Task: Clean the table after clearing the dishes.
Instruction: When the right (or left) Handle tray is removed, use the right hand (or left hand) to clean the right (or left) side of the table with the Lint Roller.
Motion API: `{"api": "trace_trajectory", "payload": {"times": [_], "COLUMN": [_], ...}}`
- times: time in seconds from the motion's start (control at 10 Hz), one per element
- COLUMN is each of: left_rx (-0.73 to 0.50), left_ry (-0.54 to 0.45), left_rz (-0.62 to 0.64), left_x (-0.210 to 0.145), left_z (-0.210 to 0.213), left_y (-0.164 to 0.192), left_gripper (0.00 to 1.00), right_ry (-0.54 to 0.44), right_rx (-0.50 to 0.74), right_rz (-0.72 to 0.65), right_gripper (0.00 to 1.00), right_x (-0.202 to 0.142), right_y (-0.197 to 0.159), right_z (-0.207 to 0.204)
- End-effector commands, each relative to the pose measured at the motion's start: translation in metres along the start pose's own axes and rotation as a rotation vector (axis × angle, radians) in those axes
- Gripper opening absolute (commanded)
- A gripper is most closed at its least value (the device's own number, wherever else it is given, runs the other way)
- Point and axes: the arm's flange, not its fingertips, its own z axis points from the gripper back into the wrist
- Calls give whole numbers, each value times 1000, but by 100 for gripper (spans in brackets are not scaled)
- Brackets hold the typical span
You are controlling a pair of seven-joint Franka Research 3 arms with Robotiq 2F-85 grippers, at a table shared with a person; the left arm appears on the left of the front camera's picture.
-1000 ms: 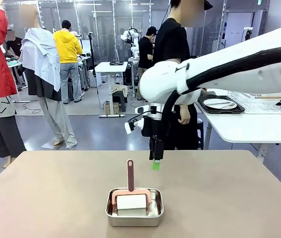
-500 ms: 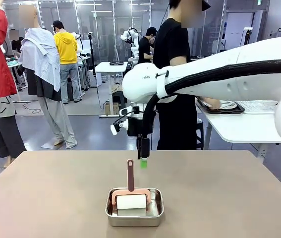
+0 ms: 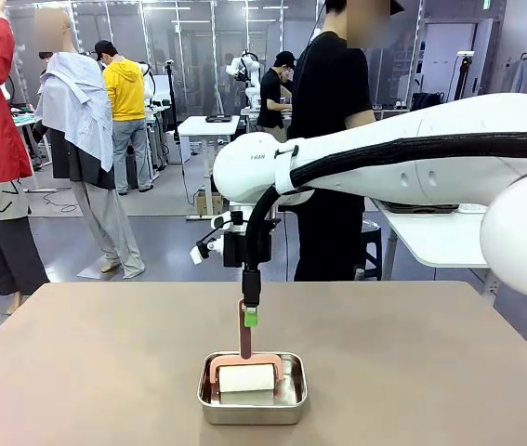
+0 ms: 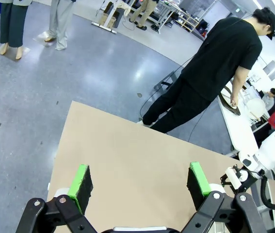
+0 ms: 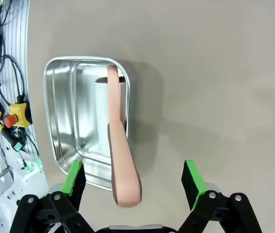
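Near table edge, steel pan with white roller inside, handle upright; right gripper agape astride handle; left gripper agape over bare tabletop.

right fingers | moved left | now above roller handle

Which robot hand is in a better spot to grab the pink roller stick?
The right. Its open right gripper hangs just above the roller's pink handle, which sticks up from the steel pan. The open left gripper is aimed at another part of the table.
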Motion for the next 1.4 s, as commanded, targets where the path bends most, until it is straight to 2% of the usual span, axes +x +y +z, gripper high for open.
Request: {"api": "trace_trajectory", "payload": {"times": [0.0,0.2,0.6,0.8,1.3], "left_rx": [3,3,3,3,3], "left_ry": [-11,-11,-11,-11,-11], "left_rz": [8,8,8,8,8], "left_x": [0,0,0,0,0], "left_z": [0,0,0,0,0], "left_y": [-1,-1,-1,-1,-1], "left_gripper": [100,100,100,100,100], "right_ry": [20,35,-4,23,28], "right_rx": [49,72,105,121,116], "right_rz": [-12,-17,20,4,5], "right_gripper": [100,100,100,86,37], "right_x": [13,16,23,25,24], "right_y": [-1,1,2,1,2], "right_z": [0,-6,-11,-14,-11]}}
